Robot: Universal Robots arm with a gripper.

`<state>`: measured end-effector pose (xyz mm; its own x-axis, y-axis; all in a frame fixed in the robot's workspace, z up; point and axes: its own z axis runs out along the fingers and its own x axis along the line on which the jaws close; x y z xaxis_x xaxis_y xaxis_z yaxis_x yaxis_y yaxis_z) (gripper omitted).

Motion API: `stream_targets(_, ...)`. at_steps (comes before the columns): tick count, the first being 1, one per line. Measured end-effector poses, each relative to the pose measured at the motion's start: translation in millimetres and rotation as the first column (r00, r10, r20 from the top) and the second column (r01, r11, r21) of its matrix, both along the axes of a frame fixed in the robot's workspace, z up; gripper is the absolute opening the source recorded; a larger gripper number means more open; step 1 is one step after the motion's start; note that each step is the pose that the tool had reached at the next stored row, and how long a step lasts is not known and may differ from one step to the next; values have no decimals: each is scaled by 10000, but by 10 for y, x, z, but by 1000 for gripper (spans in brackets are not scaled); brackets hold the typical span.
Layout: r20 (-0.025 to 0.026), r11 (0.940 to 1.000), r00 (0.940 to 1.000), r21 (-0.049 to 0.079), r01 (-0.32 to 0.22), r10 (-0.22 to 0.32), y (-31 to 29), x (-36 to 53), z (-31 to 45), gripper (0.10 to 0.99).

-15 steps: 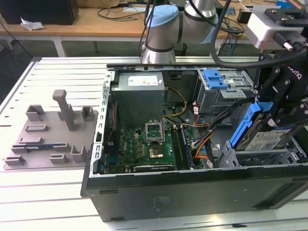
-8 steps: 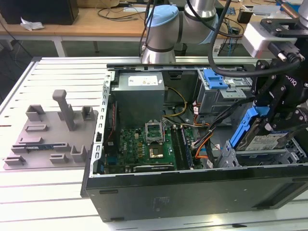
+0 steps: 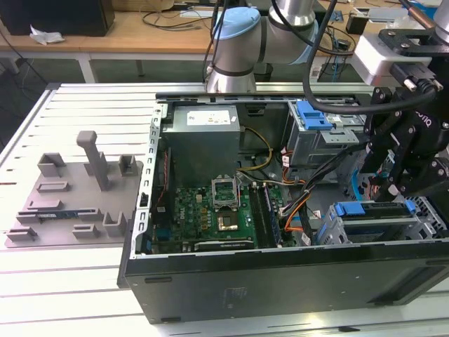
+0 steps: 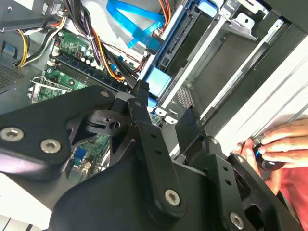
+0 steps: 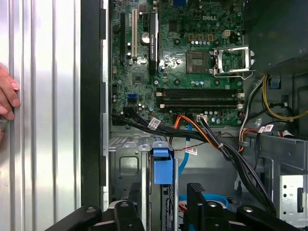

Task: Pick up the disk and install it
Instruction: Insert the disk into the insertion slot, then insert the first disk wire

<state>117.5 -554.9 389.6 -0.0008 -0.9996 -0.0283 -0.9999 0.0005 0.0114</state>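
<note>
Bright, even light; glare washes the ribbed metal table (image 4: pixel 284 91).

Arm (image 3: pixel 235 42) stands at the back, grey-and-light-blue joints bunched up top, then reaches across to the exterior view's right. The wrist (image 3: pixel 393 53) sits high there w/ a white block on it, and black cables (image 3: pixel 330 105) loop down alongside. Below the wrist hangs the gripper (image 3: pixel 393 175), all black, pointing downward. In the second wrist view the gripper (image 4: pixel 163 108) has its two fingers (image 4: pixel 147 130) spread w/ an open gap btwn them. Same in the first wrist view: gripper (image 5: pixel 166 192) w/ fingers (image 5: pixel 195 192) apart, clamped on nothing.
</note>
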Motion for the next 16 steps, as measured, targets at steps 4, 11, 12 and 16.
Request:
stream_targets(4,0,10000,10000,0,0,0,0,0,-1,502)
stream_targets(11,0,10000,10000,0,0,0,0,0,-7,502)
stream_targets(12,0,10000,10000,0,0,0,0,0,-8,502)
stream_targets(16,0,10000,10000,1,0,0,0,0,-9,502)
